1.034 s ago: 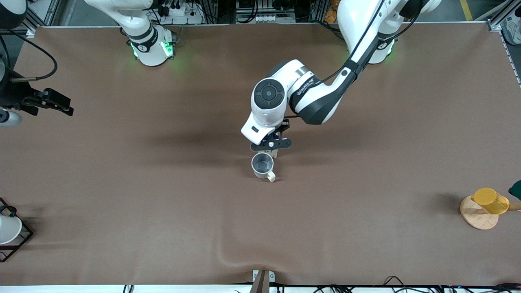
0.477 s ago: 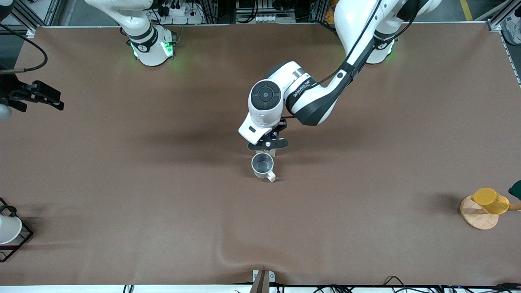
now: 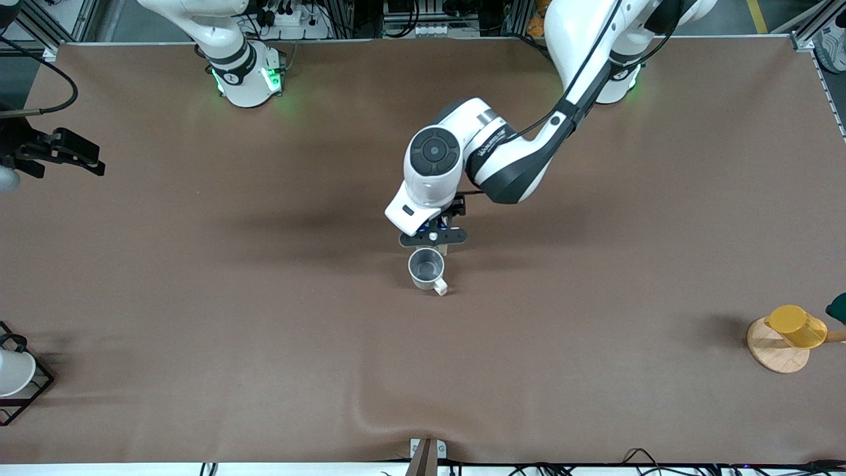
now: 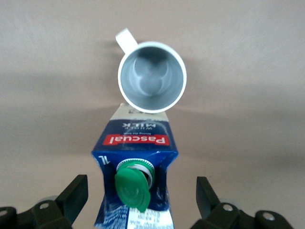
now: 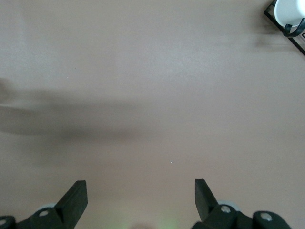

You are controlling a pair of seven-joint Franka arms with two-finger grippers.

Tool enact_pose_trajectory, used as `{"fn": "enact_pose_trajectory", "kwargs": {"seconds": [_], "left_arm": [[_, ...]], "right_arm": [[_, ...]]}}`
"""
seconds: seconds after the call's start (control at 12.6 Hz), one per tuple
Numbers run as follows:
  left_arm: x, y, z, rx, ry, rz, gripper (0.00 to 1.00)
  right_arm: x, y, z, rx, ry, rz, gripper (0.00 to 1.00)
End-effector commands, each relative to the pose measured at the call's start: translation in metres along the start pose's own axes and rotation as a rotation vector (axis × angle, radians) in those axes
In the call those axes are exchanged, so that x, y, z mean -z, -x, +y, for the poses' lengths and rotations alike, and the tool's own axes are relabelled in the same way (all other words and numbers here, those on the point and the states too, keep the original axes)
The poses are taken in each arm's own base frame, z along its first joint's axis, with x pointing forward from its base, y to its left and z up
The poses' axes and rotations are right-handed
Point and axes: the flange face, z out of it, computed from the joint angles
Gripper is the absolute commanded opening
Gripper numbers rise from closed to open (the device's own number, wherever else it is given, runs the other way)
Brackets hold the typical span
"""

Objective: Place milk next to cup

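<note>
Now my left gripper point(image 4: 138, 200) stood spread wide around the milk point(image 4: 136, 162), fingers clear of its sides; the carton sat upright just beside the cup point(image 4: 151, 77). My right gripper point(image 5: 140, 200) waited open over bare table point(image 3: 198, 330).

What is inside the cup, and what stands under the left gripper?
The cup shows only its bare grey inside. Under the open left gripper stands the milk, beside the cup; its base is hidden by its top.
</note>
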Motion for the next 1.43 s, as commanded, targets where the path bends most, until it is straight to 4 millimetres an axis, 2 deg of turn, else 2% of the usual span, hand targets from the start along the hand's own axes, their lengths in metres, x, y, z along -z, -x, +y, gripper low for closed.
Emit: {"fn": "enact_pose_trajectory", "kwargs": {"seconds": [0.0, 0.16, 0.24, 0.32, 0.56, 0.72, 0.8, 1.03, 1.11, 1.19, 1.35], "left_arm": [[0.064, 0.004, -0.016, -0.001, 0.033, 0.041, 1.0], [0.115, -0.005, -0.049, 0.046, 0.029, 0.07, 1.0], [0.153, -0.007, -0.069, 0.073, 0.044, 0.112, 1.0], [0.173, -0.02, -0.103, 0.124, 0.03, 0.124, 1.0], [0.229, -0.046, -0.181, 0.245, 0.038, 0.169, 1.0], [0.261, -0.052, -0.236, 0.269, 0.02, 0.175, 1.0], [0.272, -0.053, -0.261, 0.249, 0.009, 0.16, 1.0], [0.297, -0.055, -0.318, 0.186, -0.016, 0.159, 1.0], [0.298, -0.055, -0.337, 0.16, -0.023, 0.146, 1.0], [0.3, -0.05, -0.348, 0.142, -0.03, 0.144, 1.0], [0.302, -0.039, -0.354, 0.141, -0.042, 0.144, 1.0]], "right_arm": [[0.005, 0.002, -0.008, -0.047, 0.0, -0.003, 1.0], [0.005, 0.002, -0.008, -0.069, 0.0, -0.003, 1.0], [0.006, 0.002, -0.008, -0.069, 0.0, -0.001, 1.0], [0.007, 0.002, -0.007, -0.069, -0.001, 0.0, 1.0], [0.006, 0.006, -0.005, -0.071, -0.001, -0.03, 1.0], [0.012, 0.007, 0.001, -0.085, -0.002, -0.02, 1.0], [0.012, 0.007, 0.004, -0.089, -0.002, -0.018, 1.0], [0.011, 0.008, 0.003, -0.088, -0.002, -0.03, 1.0], [0.009, 0.009, -0.001, -0.082, -0.002, -0.044, 1.0], [0.009, 0.009, -0.003, -0.08, -0.002, -0.044, 1.0], [0.009, 0.009, -0.003, -0.08, -0.002, -0.044, 1.0]]}}
